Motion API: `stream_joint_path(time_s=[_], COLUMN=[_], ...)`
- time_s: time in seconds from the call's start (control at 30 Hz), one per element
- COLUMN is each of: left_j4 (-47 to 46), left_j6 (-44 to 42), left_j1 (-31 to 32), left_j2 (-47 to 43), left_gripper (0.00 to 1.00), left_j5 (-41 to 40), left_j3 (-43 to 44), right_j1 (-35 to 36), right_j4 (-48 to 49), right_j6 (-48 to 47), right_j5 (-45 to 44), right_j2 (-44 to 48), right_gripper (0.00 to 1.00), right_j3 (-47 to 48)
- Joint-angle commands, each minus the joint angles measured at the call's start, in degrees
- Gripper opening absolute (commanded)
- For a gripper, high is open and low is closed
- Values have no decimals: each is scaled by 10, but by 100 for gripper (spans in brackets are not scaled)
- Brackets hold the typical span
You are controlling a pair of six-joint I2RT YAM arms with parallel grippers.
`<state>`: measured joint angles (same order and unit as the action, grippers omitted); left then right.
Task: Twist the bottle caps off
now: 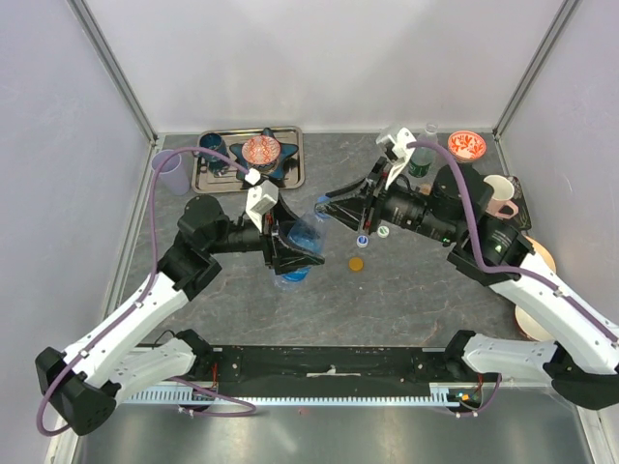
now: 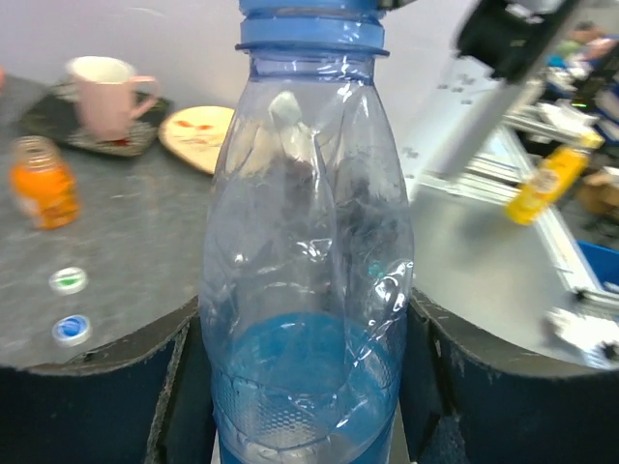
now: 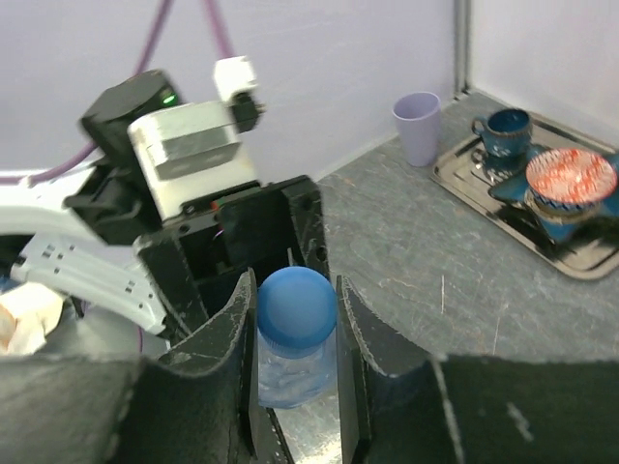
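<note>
A clear bottle (image 1: 304, 242) with a blue label around its lower part lies tilted between the arms. My left gripper (image 1: 290, 249) is shut on its lower body, the jaws pressing both sides in the left wrist view (image 2: 305, 377). The blue cap (image 3: 296, 300) sits on the bottle's neck, and my right gripper (image 3: 296, 314) is shut on it, a finger against each side; in the top view it (image 1: 325, 207) meets the bottle's top. Three loose caps lie on the table: white with blue (image 1: 362, 241), white with green (image 1: 384, 232) and orange (image 1: 357, 262).
A metal tray (image 1: 293, 174) at the back left holds blue cups and a red patterned bowl (image 1: 260, 150). A lilac cup (image 1: 172, 172) stands beside it. At the right are a green bottle (image 1: 421, 160), a red bowl (image 1: 465, 145), a pink mug (image 1: 501, 198) and a plate (image 1: 538, 257).
</note>
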<state>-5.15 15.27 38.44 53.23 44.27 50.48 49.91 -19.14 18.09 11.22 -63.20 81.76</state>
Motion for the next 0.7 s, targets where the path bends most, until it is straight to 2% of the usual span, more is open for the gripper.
stream_joint_path(time_s=[0.0, 0.13, 0.3, 0.53, 0.67], left_j4=[-202, -282, -334, -334, -268], left_j6=[164, 244, 275, 277, 226], left_j1=[-33, -37, -37, -37, -37], left_j2=[25, 42, 56, 61, 56], left_gripper=[34, 33, 31, 31, 31], left_j5=[250, 288, 310, 305, 293], left_j3=[32, 20, 14, 11, 18], right_j1=[-4, -5, -5, -4, -4], right_j4=[-40, -54, -106, -117, -103], right_j6=[-99, -137, -200, -198, -183], right_j5=[125, 193, 258, 259, 223], right_j2=[17, 43, 46, 34, 36], right_gripper=[0, 0, 0, 0, 0], right_j3=[-24, -39, -36, -42, -37])
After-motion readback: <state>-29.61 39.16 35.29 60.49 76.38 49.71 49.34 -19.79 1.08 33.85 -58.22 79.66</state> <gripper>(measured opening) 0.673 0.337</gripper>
